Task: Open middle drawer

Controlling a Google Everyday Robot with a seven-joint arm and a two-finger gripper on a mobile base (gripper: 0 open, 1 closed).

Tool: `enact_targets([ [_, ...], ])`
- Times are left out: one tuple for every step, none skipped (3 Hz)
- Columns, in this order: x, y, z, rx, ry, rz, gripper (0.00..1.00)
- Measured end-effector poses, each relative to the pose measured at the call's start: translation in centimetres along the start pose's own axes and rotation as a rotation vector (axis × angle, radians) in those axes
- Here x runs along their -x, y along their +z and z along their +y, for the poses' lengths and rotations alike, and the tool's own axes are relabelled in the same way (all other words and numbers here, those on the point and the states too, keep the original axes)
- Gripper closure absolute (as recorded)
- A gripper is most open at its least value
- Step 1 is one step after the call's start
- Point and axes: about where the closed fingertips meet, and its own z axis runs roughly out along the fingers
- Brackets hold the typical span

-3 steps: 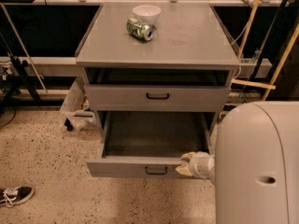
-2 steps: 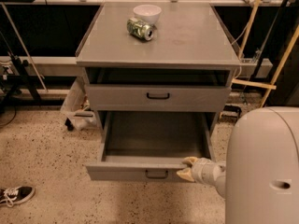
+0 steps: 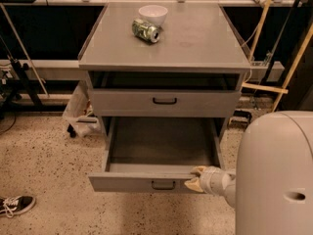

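Above speckled floor (image 3: 49,151), the gripper (image 3: 194,177) pinches the middle drawer (image 3: 127,182) by its front, right corner hidden.

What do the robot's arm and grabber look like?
The gripper, at the pulled-out drawer's front edge, is cream-yellow with a pale grey, ringed wrist. Behind it the arm is a big, smooth, rounded light-grey shell with one small dark slot.
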Motion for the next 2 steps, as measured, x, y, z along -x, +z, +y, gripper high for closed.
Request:
enact_targets([
  [-0.41, -0.27, 0.88, 0.009, 0.015, -0.001, 1.00],
  [-0.25, -0.41, 0.81, 0.009, 0.015, -0.001, 1.00],
])
